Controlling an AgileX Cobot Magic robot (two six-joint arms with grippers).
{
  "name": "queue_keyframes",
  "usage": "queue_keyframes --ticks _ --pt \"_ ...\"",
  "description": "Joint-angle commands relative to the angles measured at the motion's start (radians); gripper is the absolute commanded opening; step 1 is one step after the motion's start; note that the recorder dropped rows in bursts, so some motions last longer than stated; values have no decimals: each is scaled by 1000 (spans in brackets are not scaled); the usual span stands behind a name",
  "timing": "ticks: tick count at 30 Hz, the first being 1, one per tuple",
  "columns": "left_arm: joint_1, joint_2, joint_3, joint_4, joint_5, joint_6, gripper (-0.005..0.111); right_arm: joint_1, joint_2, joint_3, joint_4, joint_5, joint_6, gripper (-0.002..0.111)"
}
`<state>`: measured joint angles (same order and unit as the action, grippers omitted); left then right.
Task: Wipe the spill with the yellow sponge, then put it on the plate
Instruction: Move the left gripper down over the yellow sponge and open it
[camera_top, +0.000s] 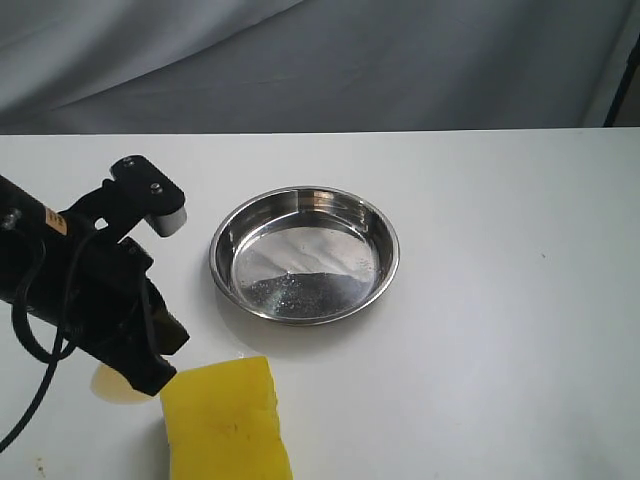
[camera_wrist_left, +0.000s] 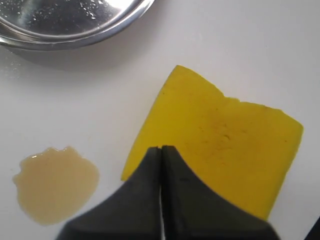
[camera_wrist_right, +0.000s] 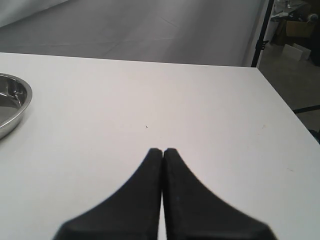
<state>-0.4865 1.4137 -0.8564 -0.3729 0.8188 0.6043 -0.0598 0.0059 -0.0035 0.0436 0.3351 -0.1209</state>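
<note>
Yellow sponge (camera_wrist_left: 225, 135): soft, light foam, should squash; pinch across narrow width. Left tool (camera_wrist_left: 161, 150) jaws together, empty, over sponge edge. Right tool (camera_wrist_right: 163, 151) also shut, empty, but away from sponge.

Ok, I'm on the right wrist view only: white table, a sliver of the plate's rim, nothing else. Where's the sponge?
Observer: The yellow sponge lies flat on the table, on the left arm's side, near the plate but apart from it.
Operator: And the spill?
Observer: The spill is a tan puddle right beside the sponge, with a strip of bare table between them. It has not been wiped.
Operator: Does the left arm have the sponge?
Observer: No. The left gripper is shut, its fingers pressed together with nothing between them, pointing at the sponge's edge on the spill side.
</note>
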Motion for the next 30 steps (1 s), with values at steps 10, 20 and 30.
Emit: queue_keyframes --ticks 10,20,30 --pt "-6 8 -7 -15 19 0 74 -9 -6 3 -4 -1 -4 0" --pt "-6 8 -7 -15 -11 0 89 -9 -6 3 -4 -1 -4 0" --pt "-6 85 -7 -70 -38 2 89 -9 -6 3 -4 -1 -2 0"
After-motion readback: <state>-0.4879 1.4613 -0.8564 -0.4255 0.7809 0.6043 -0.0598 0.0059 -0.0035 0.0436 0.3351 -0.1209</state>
